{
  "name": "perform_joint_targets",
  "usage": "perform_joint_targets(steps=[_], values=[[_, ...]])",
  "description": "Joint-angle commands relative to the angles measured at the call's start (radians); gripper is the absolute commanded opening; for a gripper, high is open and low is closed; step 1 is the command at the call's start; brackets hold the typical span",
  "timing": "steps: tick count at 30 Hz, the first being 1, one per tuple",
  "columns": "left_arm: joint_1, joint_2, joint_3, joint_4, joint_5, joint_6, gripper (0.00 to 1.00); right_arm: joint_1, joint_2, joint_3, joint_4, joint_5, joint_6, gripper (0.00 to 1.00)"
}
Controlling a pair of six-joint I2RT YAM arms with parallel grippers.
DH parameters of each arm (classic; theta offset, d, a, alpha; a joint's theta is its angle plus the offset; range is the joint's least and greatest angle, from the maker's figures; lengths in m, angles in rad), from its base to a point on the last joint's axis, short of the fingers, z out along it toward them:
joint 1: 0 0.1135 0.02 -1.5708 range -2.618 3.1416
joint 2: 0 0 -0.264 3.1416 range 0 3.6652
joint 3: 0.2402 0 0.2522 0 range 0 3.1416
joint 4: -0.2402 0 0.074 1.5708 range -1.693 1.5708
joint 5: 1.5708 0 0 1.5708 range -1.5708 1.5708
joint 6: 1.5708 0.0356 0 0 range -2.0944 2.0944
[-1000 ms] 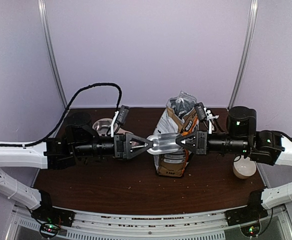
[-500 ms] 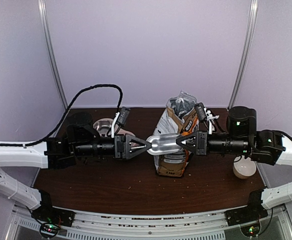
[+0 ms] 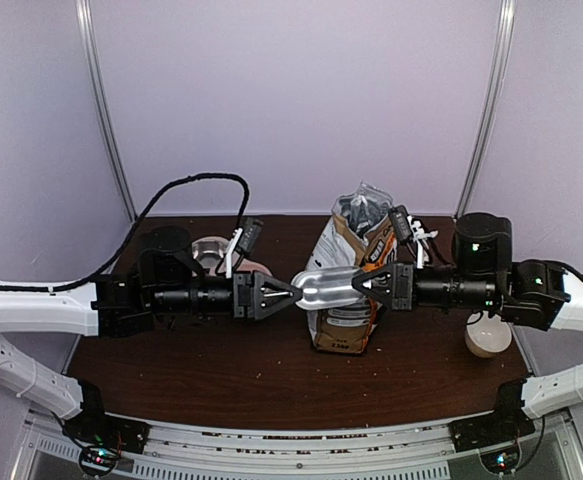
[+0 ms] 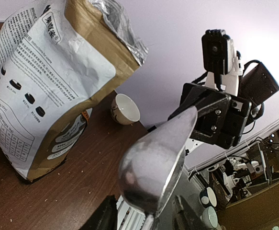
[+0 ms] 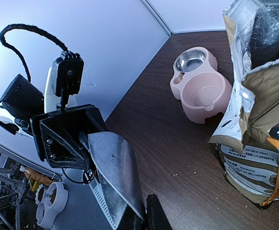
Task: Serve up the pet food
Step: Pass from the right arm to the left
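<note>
The shiny metal scoop [image 3: 323, 287] hangs in the air between my two grippers, in front of the pet food bag [image 3: 346, 295]. My right gripper [image 3: 357, 285] is shut on the scoop's front lip [image 5: 115, 172]. My left gripper [image 3: 297, 290] is open, its fingers on either side of the scoop's handle [image 4: 151, 221] with gaps showing. The scoop bowl [image 4: 153, 167] looks empty. The white-grey-orange bag [image 4: 48, 81] stands upright with its top open [image 5: 268, 28]. No kibble shows inside it. The pink double-basin feeder [image 5: 199, 86] stands left of the bag.
A white cup [image 3: 488, 338] stands at the right, under the right arm, and shows in the left wrist view [image 4: 125, 109]. Small crumbs lie scattered on the dark wooden table [image 3: 241, 370]. The feeder [image 3: 216, 255] sits behind the left arm. Walls close the back and sides.
The scoop's handle end has stayed about where it was, in between my left gripper's fingers. The left arm has shifted, uncovering more of the feeder. The right arm has stayed put.
</note>
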Motion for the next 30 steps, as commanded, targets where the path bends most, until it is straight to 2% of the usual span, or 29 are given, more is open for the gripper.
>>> perform_joint_targets(steps=[1,6,11,15,19,28,29,30], values=[[0.003,-0.031,0.021,0.040,-0.022,0.006,0.42,-0.002,-0.004,0.030,-0.029,0.072,-0.008,0.00],[0.006,-0.037,0.020,0.045,-0.015,0.006,0.36,-0.003,0.001,0.032,-0.028,0.071,-0.009,0.00],[0.006,-0.014,0.034,0.053,0.014,0.004,0.17,-0.003,0.019,0.038,-0.019,0.063,-0.007,0.00],[0.006,-0.007,0.038,0.060,0.018,0.002,0.09,-0.003,0.023,0.038,-0.022,0.066,-0.010,0.00],[0.006,-0.004,0.038,0.060,0.021,0.002,0.04,-0.002,0.023,0.038,-0.042,0.073,-0.016,0.00],[0.006,-0.007,0.039,0.065,0.025,-0.008,0.00,-0.003,0.009,0.031,-0.070,0.104,-0.022,0.00],[0.006,-0.010,0.040,0.063,0.025,-0.009,0.00,-0.003,0.007,0.029,-0.071,0.105,-0.019,0.00],[0.006,-0.012,0.041,0.062,0.024,-0.010,0.00,-0.003,0.004,0.028,-0.070,0.105,-0.016,0.05]])
